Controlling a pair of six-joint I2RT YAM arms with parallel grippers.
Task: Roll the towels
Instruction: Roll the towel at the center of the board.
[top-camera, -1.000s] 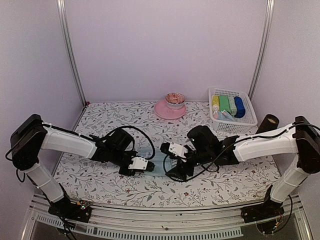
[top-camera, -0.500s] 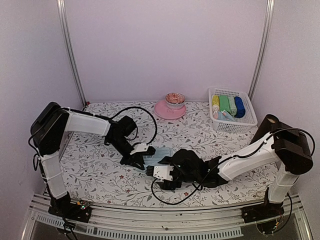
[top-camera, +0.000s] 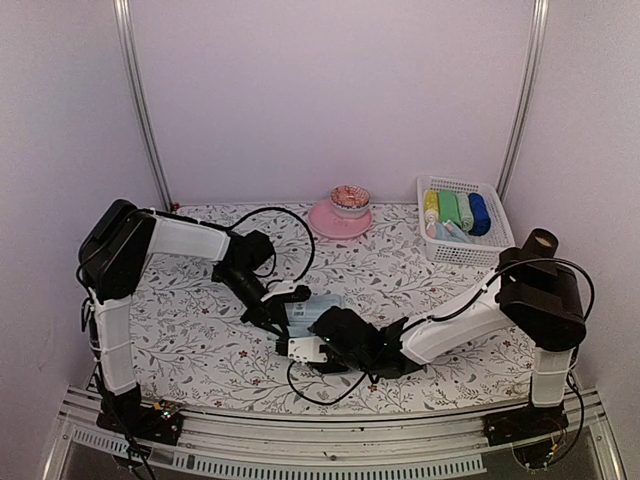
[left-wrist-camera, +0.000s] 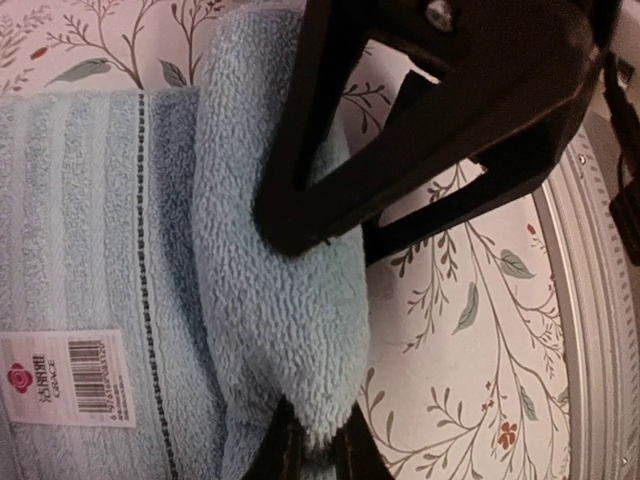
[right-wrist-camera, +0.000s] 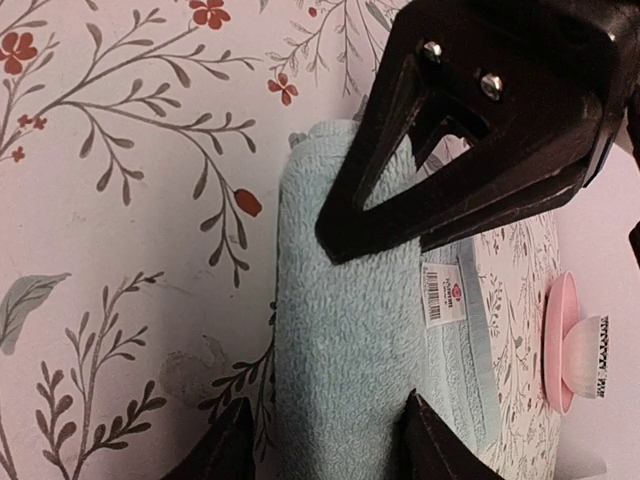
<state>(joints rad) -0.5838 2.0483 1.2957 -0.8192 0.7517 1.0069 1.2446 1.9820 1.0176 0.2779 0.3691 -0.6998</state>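
One pale blue towel (top-camera: 318, 308) lies on the flowered table near the front middle, its near edge rolled into a thick roll (left-wrist-camera: 270, 300), a white barcode label on the flat part. My left gripper (top-camera: 283, 318) is shut on the end of the roll (left-wrist-camera: 320, 455). My right gripper (top-camera: 298, 350) is open and straddles the roll's other end (right-wrist-camera: 330, 450), one finger on each side of the towel (right-wrist-camera: 350, 330). Each gripper shows black in the other's wrist view: the right gripper (left-wrist-camera: 440, 110), the left gripper (right-wrist-camera: 480, 120).
A white basket (top-camera: 470, 255) at the back right holds yellow, green and blue rolls. A pink plate (top-camera: 330, 222) with a small bowl (top-camera: 350, 196) stands at the back middle; it also shows in the right wrist view (right-wrist-camera: 562, 340). The metal front rail (left-wrist-camera: 600, 300) is close by.
My right gripper has swung left and toward the front edge, to the near side of the towel. My left arm has turned, its gripper staying at the towel's left end.
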